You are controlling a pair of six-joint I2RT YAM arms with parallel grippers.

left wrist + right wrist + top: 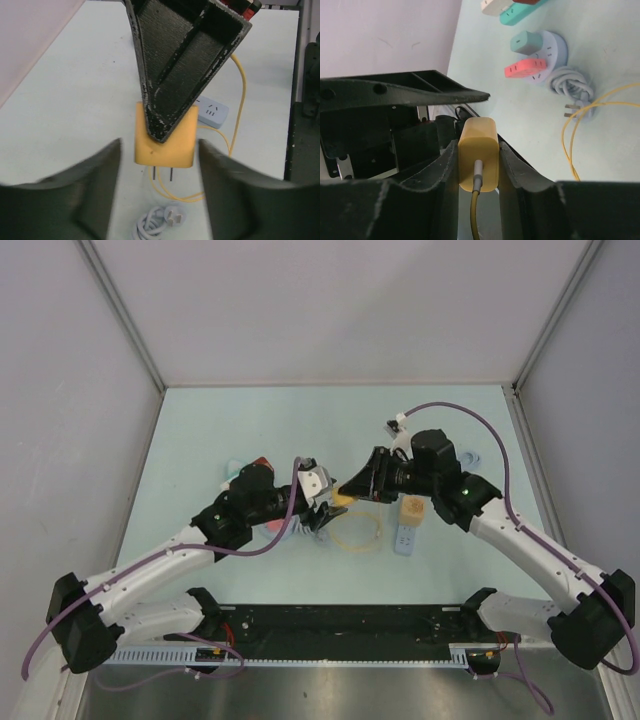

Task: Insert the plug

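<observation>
The yellow plug [478, 155] is up off the table between the two arms, its two metal pins [163, 173] facing the left claw [160, 150], and the white power strip [212, 111] lies on the table nearby. To do this well, I think the plug should be held firm and straight so the pins do not tilt, then lined up with the holes in the power strip and pushed in slowly. The right claw [478, 150] is closed on the plug, one finger pressed on each side, while the left claw is open, its fingers beside the plug but not touching it.
</observation>
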